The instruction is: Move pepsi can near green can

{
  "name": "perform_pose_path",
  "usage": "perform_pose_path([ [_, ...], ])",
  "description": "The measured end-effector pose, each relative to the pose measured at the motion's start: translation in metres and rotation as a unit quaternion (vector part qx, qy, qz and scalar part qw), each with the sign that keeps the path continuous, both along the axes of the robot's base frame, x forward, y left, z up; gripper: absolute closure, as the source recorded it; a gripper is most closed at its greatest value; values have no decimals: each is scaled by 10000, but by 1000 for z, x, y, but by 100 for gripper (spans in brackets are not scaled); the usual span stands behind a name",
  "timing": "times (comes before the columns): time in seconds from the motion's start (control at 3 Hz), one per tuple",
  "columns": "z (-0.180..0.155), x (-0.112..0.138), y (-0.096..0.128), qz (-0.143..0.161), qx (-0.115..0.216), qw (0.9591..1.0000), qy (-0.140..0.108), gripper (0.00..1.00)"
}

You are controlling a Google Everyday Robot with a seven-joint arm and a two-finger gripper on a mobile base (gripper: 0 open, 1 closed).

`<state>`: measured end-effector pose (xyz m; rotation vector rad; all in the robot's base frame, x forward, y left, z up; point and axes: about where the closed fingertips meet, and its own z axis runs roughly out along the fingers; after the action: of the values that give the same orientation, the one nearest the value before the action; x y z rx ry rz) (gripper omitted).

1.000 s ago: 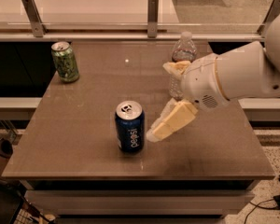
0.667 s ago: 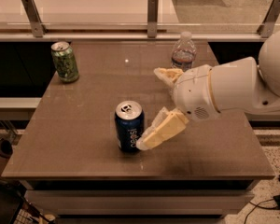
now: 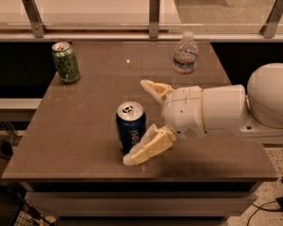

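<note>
The pepsi can point(image 3: 130, 126), dark blue with white lettering and a silver top, stands upright near the front middle of the brown table point(image 3: 85, 126). The green can point(image 3: 65, 62) stands upright at the table's far left corner. My gripper point(image 3: 141, 124) reaches in from the right, open. One cream finger point(image 3: 148, 149) lies low in front of the pepsi can's base, the other finger point(image 3: 155, 91) is behind and to the right of it. The can sits between the fingers, not clasped.
A clear plastic water bottle point(image 3: 185, 60) stands upright at the back right of the table, just behind my arm point(image 3: 217, 109). A glass rail with metal posts point(image 3: 154, 15) runs along the table's far edge.
My gripper has moved left toward the pepsi can, so the open fingers now straddle it. The cans and the bottle have not moved.
</note>
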<state>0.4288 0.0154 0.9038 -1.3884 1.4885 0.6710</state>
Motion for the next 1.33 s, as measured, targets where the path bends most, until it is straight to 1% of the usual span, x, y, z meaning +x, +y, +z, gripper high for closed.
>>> perform_pose_path([
  [0.33, -3, -2, 11, 177, 231, 9996, -36, 0],
  [0.67, -1, -3, 13, 197, 216, 9996, -57, 18],
  [1.33, 2, -6, 17, 231, 184, 9995, -94, 64],
])
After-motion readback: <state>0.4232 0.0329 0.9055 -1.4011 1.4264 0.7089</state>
